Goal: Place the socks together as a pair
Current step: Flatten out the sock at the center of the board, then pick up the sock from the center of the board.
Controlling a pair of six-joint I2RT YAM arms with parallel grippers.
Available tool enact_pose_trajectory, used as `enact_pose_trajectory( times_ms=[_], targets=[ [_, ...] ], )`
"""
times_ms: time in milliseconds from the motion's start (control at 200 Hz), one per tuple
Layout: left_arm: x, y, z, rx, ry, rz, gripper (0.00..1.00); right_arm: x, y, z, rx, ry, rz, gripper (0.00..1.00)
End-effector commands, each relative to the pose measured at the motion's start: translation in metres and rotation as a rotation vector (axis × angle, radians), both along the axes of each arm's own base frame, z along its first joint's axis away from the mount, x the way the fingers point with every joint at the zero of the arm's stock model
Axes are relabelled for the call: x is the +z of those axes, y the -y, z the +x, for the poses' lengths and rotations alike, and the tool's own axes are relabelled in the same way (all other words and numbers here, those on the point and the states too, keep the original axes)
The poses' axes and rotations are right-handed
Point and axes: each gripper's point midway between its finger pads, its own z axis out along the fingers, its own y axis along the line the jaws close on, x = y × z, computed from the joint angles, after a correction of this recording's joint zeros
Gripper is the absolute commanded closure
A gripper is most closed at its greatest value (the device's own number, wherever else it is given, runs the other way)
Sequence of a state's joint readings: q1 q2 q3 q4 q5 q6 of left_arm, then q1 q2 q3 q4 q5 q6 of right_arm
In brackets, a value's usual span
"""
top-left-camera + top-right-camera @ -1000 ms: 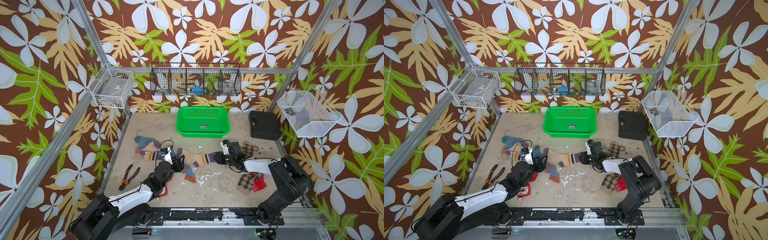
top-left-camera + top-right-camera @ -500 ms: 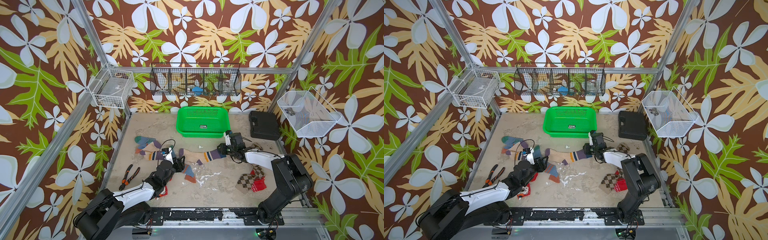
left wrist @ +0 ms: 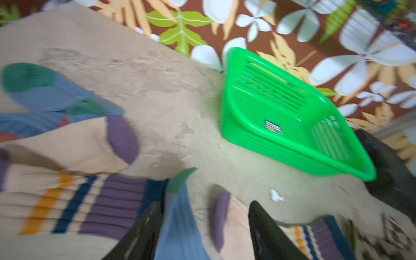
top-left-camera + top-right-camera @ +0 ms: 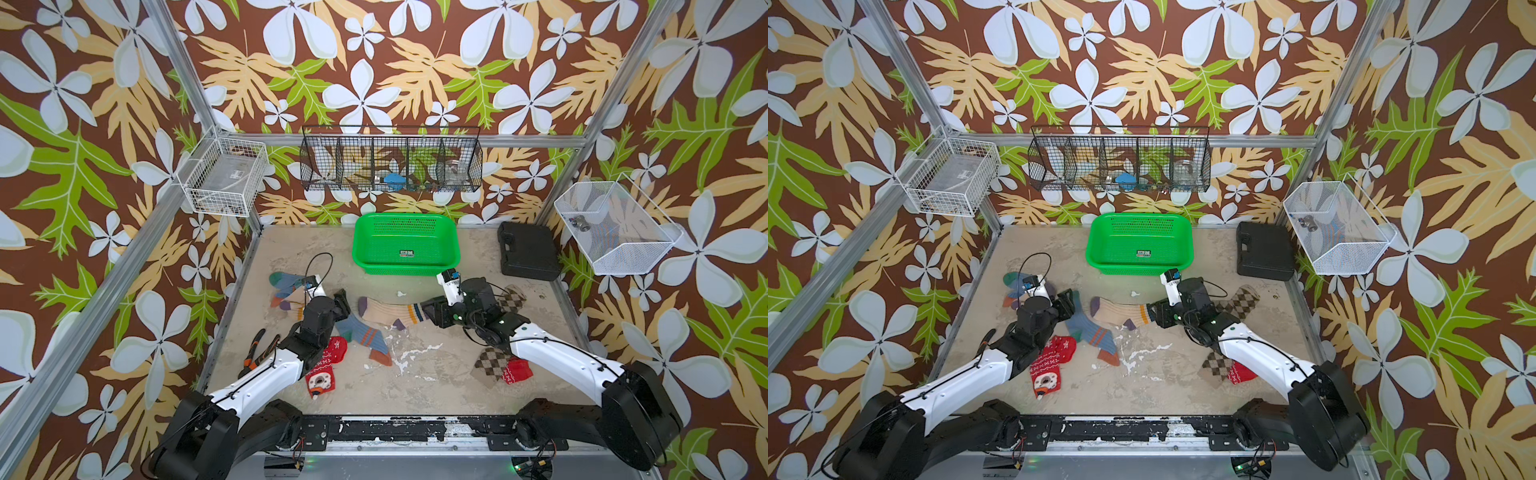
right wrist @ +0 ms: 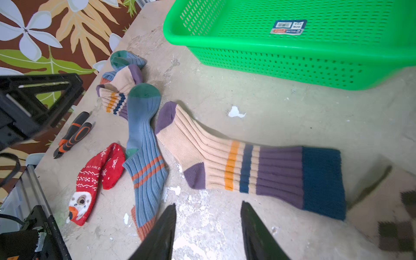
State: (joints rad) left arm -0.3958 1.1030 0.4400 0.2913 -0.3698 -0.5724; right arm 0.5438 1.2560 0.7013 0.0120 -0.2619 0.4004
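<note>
- Pairing step: cream sock (image 4: 388,312) flat mid-table, mate (image 5: 117,90) bunched leftward, apart.
- Right gripper (image 5: 209,203) open, empty, near cuff.
- Left gripper (image 3: 205,202) open astride blue sock (image 3: 177,216).
- Next, likely: carry one onto mate.

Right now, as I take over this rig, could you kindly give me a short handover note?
Left gripper: open, straddling the central blue-grey sock.
Right gripper: open, empty, near the central cream sock.
Second cream sock and second blue-grey sock lie far left.
One red sock lies left, another right beside an argyle sock; the other argyle sock lies farther back.
Done: no pair together.
Left: all four pairs.
</note>
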Motion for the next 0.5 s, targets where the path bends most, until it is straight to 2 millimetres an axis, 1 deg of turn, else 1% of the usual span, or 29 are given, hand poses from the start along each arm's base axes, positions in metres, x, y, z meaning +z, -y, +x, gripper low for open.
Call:
enact_pose_trajectory(
  times_ms=[0,95,180,215,280,300,335,370,415,495],
  targets=[
    [-0.029,-0.037,-0.010,0.106,-0.115,0.066,0.35,-0.002,0.001,-0.011,0.025,-0.001,0.000,0.50],
    [-0.042,-0.060,-0.005,0.162,-0.151,0.055,0.35,-0.001,0.001,-0.017,0.048,-0.001,0.001,0.50],
    [-0.050,-0.073,0.002,0.193,-0.186,0.076,0.32,0.000,0.002,-0.024,0.063,0.006,0.017,0.50],
    [-0.051,-0.078,0.005,0.211,-0.195,0.093,0.32,0.001,0.003,-0.026,0.064,0.013,0.022,0.51],
    [-0.048,-0.082,0.014,0.216,-0.203,0.107,0.30,0.001,0.005,-0.031,0.067,0.017,0.028,0.51],
    [-0.046,-0.083,0.016,0.218,-0.201,0.117,0.27,0.000,0.006,-0.032,0.068,0.018,0.028,0.51],
    [-0.042,-0.085,0.020,0.233,-0.200,0.129,0.15,-0.001,0.007,-0.034,0.073,0.017,0.027,0.51],
    [-0.040,-0.087,0.025,0.245,-0.210,0.137,0.08,-0.002,0.008,-0.036,0.075,0.018,0.023,0.51],
    [-0.039,-0.090,0.030,0.253,-0.227,0.139,0.06,-0.002,0.009,-0.038,0.077,0.019,0.023,0.51],
    [-0.043,-0.097,0.038,0.263,-0.264,0.124,0.06,0.000,0.008,-0.041,0.086,0.021,0.040,0.51]
  ],
)
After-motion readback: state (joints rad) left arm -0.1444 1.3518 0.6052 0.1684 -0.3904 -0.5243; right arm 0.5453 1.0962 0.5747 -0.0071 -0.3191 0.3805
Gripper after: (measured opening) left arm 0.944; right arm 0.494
